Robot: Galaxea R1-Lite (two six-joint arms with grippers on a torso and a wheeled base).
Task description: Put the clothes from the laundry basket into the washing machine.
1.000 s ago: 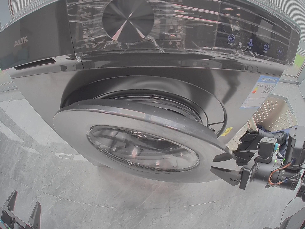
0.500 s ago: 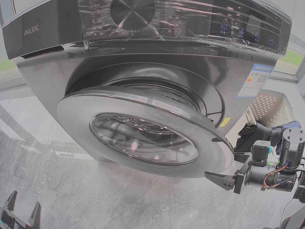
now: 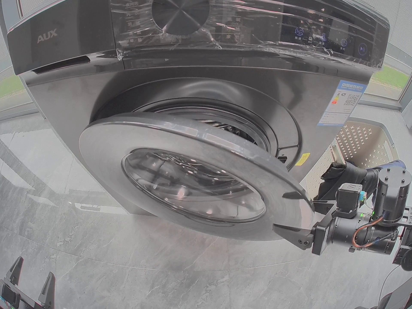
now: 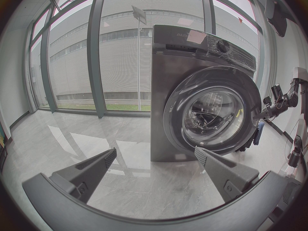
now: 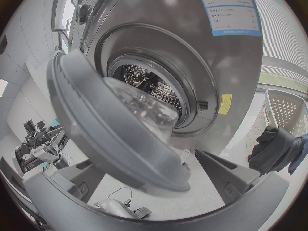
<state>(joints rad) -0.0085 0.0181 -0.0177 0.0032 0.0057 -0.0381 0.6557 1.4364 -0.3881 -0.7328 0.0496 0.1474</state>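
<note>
Draping over the white perforated laundry basket (image 3: 365, 144), dark clothes (image 3: 343, 177) bunch.

Head camera looks down on the washing machine (image 3: 64, 104) from close; left wrist views it from afar; right wrist sits beside its door (image 5: 96, 122), shared by all.

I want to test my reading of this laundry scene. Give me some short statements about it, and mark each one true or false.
1. The door of the washing machine stands partly open. True.
2. The right tool is open at the door's edge. True.
3. The dark clothes lie on the floor. False: they hang over the rim of the laundry basket.
4. The left tool grips the door. False: it is open and empty, well away from the washing machine.
</note>
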